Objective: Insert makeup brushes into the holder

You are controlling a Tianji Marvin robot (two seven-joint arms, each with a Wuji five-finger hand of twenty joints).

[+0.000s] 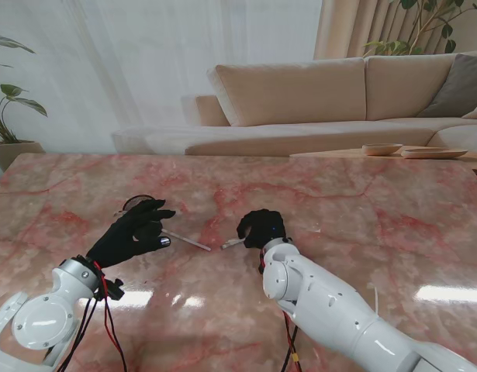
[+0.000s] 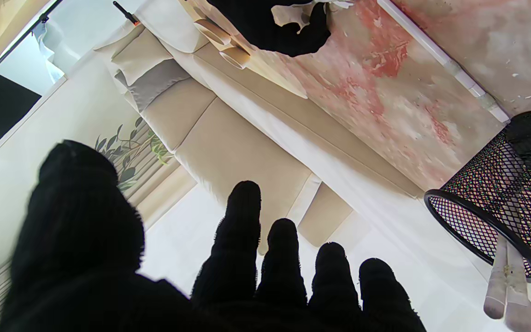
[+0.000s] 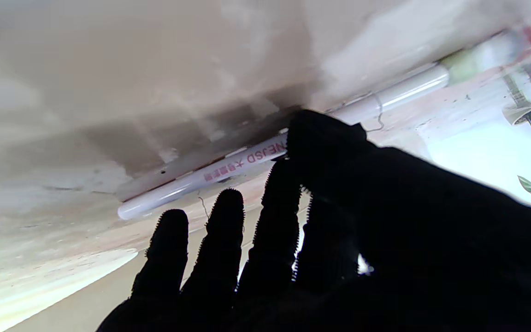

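Two white brush handles (image 2: 505, 281) already stuck out of the black mesh holder (image 2: 500, 193), which in the left wrist view stood upright on the table. That much of the job seemed done. Two more makeup brushes were at the pink marble surface (image 1: 362, 209), roughly midway between its left and right edges and toward the edge nearest me, one between the hands and one at the right hand. They remained to be lifted and put in.

The left robot hand hovered beside the holder with fingers (image 2: 242, 240) spread, holding nothing I could see. The right robot hand (image 1: 261, 229) was curled down over the middle of the second brush (image 3: 247, 161); its thumb tip touched the handle, but whether it truly pinched the brush I could not tell.

Apart from those two handles, nothing else showed in the holder.
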